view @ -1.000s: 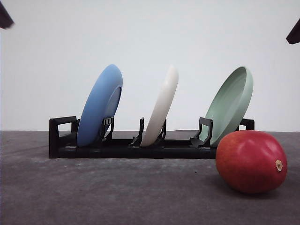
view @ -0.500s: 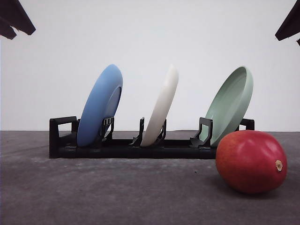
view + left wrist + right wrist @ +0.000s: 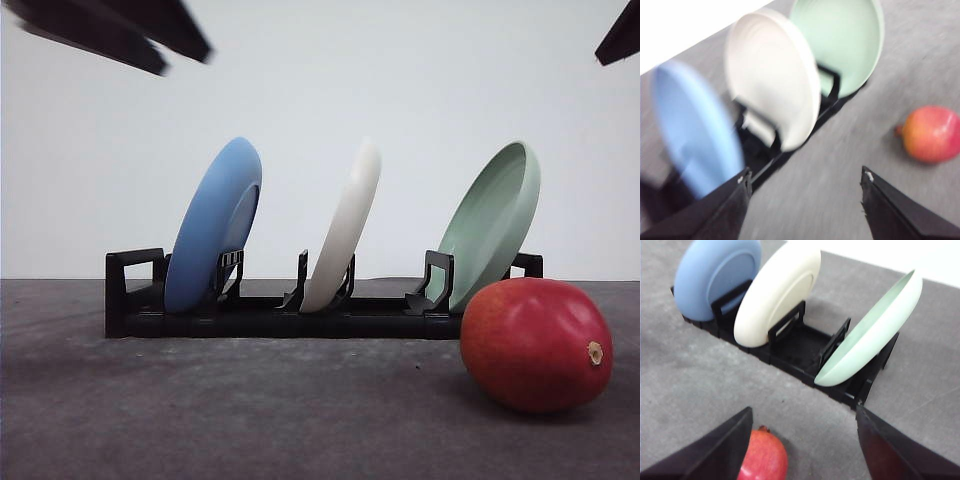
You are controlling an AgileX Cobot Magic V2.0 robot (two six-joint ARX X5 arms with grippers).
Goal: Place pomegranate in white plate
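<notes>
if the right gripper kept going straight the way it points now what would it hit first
Probably the glossy red pomegranate, which sits low between the open right gripper fingers, slightly toward one finger. Past it lies bare grey tabletop, then the black plate rack. Depth is uncertain.

The glossy red pomegranate (image 3: pixel 536 345) lies on its side on the grey worktop (image 3: pixel 250 420), tan stem nub pointing right; the off-white plate (image 3: pixel 345 228) stands tilted on edge, well apart from it.
</notes>
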